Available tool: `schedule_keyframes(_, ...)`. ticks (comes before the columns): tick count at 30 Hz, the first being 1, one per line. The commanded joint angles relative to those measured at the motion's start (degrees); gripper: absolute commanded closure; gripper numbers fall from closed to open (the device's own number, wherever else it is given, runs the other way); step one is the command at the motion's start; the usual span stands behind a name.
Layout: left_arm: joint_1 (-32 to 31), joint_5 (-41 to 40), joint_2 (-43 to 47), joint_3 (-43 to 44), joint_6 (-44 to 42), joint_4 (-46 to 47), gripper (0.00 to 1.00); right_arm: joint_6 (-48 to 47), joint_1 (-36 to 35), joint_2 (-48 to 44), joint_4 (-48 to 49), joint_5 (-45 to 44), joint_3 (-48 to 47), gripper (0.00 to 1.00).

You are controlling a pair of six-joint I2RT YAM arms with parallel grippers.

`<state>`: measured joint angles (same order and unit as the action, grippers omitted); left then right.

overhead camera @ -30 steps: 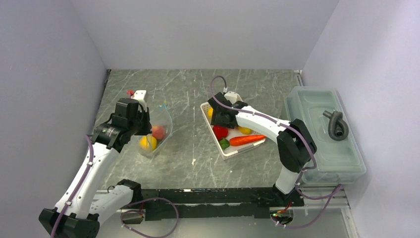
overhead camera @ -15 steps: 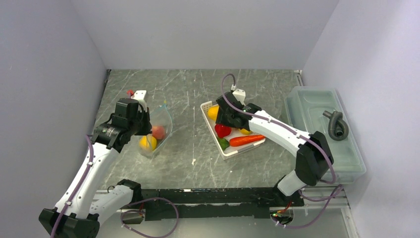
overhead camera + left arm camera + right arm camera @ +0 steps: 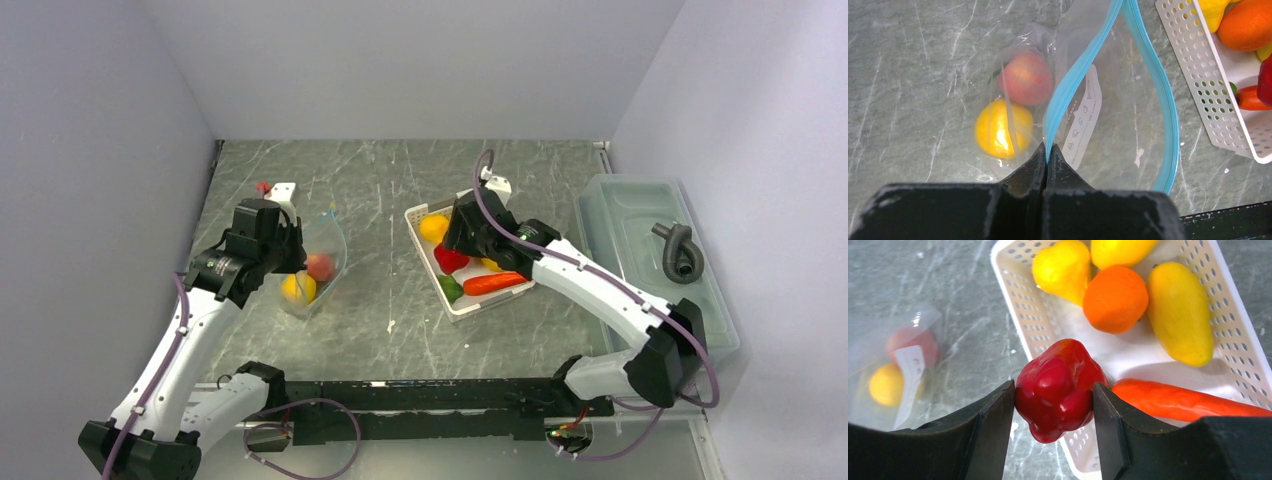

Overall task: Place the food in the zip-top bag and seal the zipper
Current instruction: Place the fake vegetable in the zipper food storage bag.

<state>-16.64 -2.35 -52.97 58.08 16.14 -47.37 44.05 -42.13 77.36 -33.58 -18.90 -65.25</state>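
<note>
While the left gripper [image 3: 1047,152] is clenched on the zipper [image 3: 1070,82], pinching the near end of the teal strip, the bag [image 3: 1118,115] hangs from it at the left of the table [image 3: 380,190] with its mouth spread in a wide loop. Inside the bag, against its left side, lie a reddish peach [image 3: 1026,78] and a yellow fruit [image 3: 1003,128], touching each other.

The right gripper [image 3: 1053,407] grasps the pepper [image 3: 1060,375], one finger on each side of it, and holds it over the left edge of the basket [image 3: 1023,305], which sits right of the bag and well apart from it. In the basket lie a yellow pear-shaped piece [image 3: 1063,267], an orange [image 3: 1115,297] just beside it, a long yellow piece [image 3: 1180,312] further right, and the carrot [image 3: 1178,400] along the near side. A small green piece [image 3: 452,290] shows at the basket's near-left corner in the top view.
</note>
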Motion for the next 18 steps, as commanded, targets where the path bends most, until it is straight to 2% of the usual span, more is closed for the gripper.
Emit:
schedule_keyframes(1, -0.02, 0.65, 0.94, -0.17, -0.49, 1.76, 1.0, -2.52, -1.55, -4.32, 3.38, 2.34, -0.81, 1.0)
schedule_keyframes(10, -0.06, 1.12, 0.39, -0.12, -0.7, 1.85, 1.0, -4.81, -7.54, -7.25, 4.21, 2.99, -5.02, 1.0)
schedule_keyframes(18, -0.04, 1.22, 0.15, -0.15, -0.85, 1.85, 1.0, -6.27, -12.37, -6.06, 10.23, 6.08, -9.62, 1.0)
